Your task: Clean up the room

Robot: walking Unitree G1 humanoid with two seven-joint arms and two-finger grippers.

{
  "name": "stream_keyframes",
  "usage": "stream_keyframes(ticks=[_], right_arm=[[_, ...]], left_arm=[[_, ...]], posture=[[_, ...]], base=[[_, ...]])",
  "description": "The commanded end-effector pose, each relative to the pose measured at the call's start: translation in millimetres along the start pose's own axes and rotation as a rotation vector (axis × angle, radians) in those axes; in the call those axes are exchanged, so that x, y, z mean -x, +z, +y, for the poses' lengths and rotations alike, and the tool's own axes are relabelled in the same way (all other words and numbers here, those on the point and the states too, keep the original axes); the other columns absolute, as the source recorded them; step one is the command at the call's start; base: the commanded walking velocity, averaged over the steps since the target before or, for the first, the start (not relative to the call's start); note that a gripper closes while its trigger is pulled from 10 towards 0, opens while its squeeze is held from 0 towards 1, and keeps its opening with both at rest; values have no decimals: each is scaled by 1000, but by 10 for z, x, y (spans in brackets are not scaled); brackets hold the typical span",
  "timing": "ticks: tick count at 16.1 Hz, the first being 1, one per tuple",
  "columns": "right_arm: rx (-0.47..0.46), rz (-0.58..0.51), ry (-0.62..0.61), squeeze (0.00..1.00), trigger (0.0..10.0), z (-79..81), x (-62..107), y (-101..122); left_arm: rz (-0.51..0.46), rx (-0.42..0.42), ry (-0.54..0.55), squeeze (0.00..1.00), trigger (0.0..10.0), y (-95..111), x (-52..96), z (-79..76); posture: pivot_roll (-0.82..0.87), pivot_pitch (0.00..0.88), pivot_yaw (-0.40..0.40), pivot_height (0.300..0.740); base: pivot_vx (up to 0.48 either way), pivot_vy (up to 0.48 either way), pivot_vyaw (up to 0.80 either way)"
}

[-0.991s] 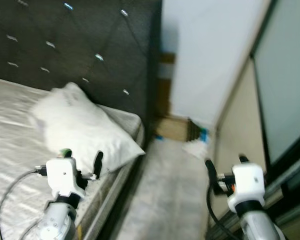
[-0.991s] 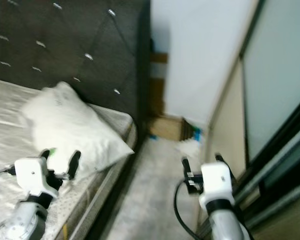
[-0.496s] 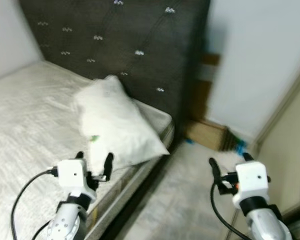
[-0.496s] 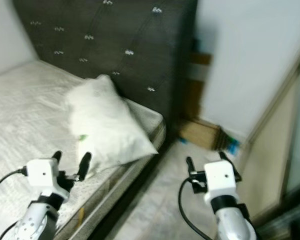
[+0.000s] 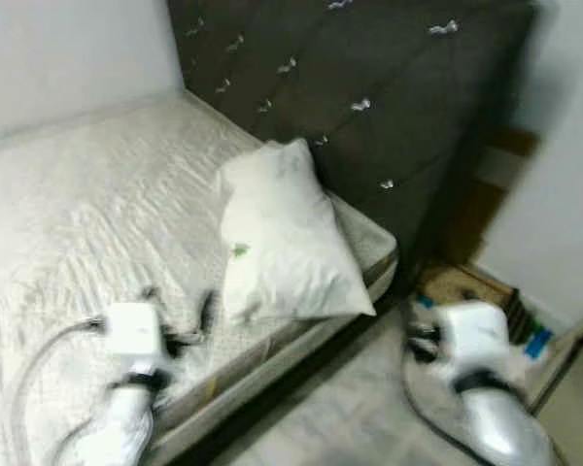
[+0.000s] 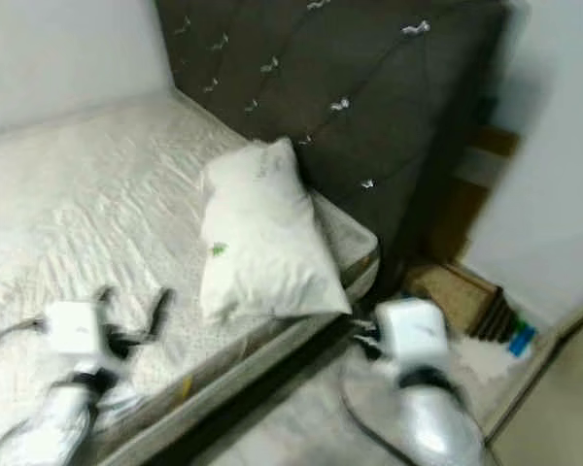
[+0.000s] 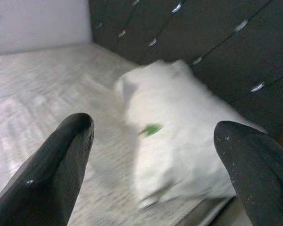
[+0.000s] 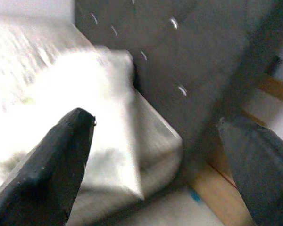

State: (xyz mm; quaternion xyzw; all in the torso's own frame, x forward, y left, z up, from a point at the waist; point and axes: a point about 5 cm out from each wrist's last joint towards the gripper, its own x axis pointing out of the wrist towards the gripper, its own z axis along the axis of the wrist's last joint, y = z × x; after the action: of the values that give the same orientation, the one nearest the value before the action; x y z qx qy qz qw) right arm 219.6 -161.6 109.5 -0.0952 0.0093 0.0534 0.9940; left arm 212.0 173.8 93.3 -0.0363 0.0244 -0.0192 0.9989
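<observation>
While the head views are smearing with motion, the left gripper (image 5: 175,311) is hovering low over the near edge of the bed (image 5: 68,223), fingers spread wide and grasping nothing, as the left wrist view is showing plainly. The right gripper (image 8: 155,155) is hanging out over the floor (image 5: 360,427) beside the bed, fingers likewise released and empty, probably carried level so either arm can reach in.

Just beyond the left gripper, the white pillow (image 5: 284,238) is lying slanted across the bed's corner, its lower end running right up to the mattress edge and its upper end leaning toward the dark tufted headboard (image 5: 389,107). That looks like the thing needing straightening. A small green mark (image 5: 239,250) is showing on its cover; what it is cannot be told.

Farther right, a narrow strip of floor is running between bed and wall, with a brown box (image 5: 457,286) and something blue (image 5: 537,344) crowding the far end. The open mattress to the left is offering the freer room.
</observation>
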Motion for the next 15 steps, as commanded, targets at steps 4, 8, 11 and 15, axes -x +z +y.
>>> stream_keyframes(ticks=[4, 8, 11, 15], right_arm=[[12, 22, -24, 0, 10000, -68, 28, -63], [6, 19, -21, 0, 10000, -59, 7, -71], [6, 16, -17, 0, 10000, -51, -3, -72], [8, 15, -6, 0, 10000, -36, -5, -76]], left_arm=[[-18, -1, -14, 0, 10000, 36, -42, -51], [-22, -1, -12, 0, 10000, 40, -63, -49], [-27, 5, -20, 0, 10000, 43, -73, -55], [-26, 6, -36, 0, 10000, 43, -76, -68]], posture=[[-6, 41, -28, 740], [-8, 38, -28, 740], [-8, 35, -30, 740], [-9, 36, -29, 740]], base=[[0, 0, 800], [0, 0, 800], [0, 0, 800], [0, 0, 800]])
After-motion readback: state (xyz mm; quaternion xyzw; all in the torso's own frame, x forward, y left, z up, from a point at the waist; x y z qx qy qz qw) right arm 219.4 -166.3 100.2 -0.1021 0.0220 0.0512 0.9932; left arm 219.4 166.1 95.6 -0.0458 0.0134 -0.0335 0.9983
